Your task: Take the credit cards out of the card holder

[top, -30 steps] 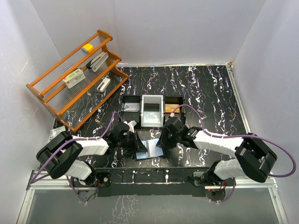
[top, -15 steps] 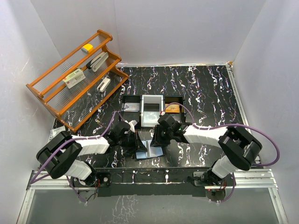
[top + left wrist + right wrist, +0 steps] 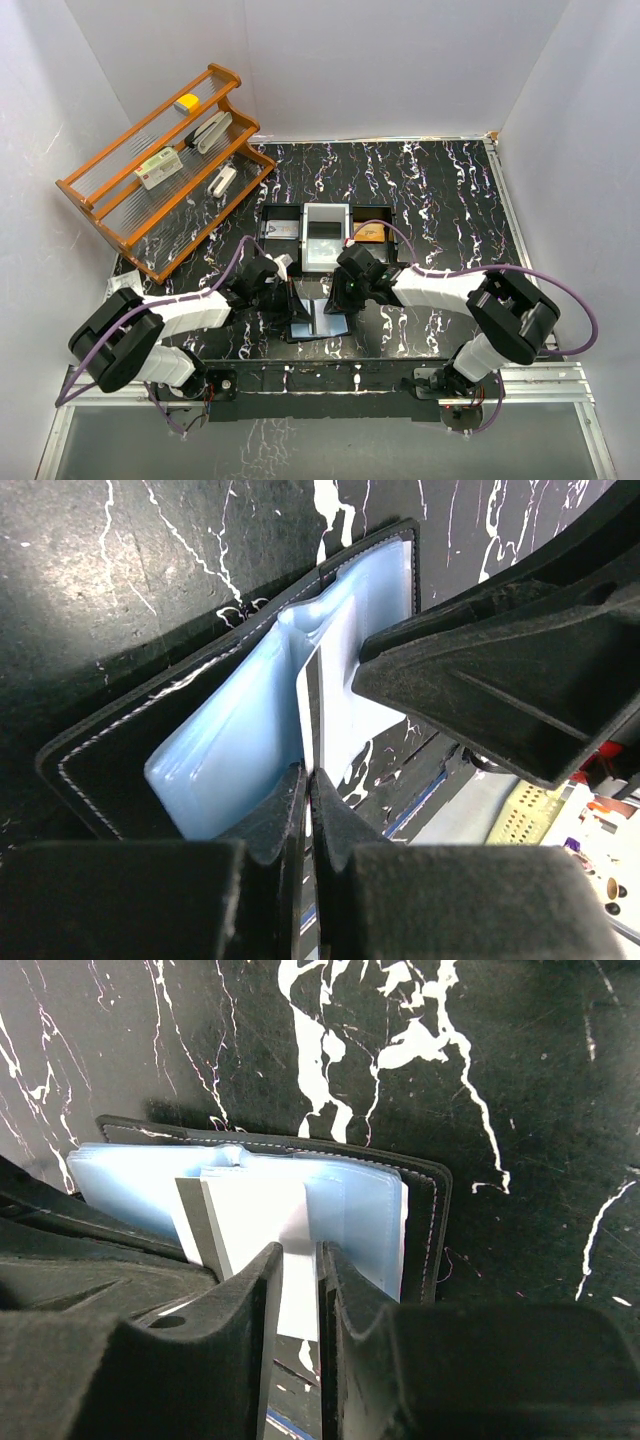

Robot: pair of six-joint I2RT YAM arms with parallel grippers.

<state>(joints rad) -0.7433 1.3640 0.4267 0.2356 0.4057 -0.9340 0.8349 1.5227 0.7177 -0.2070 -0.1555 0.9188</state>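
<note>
Slick pockets, stiff thin card.
Left gripper (image 3: 308, 776) clamps the dark-striped edge of the white card; right gripper (image 3: 300, 1252) straddles the white card (image 3: 255, 1210) edge I'd pinch, hold unclear.

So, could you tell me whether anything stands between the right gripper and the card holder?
Nothing visible does. The right gripper is at the open holder, its fingertips on either side of a white sheet in the pockets. The left gripper pinches the white card's striped edge beside it, not in the way.
</note>
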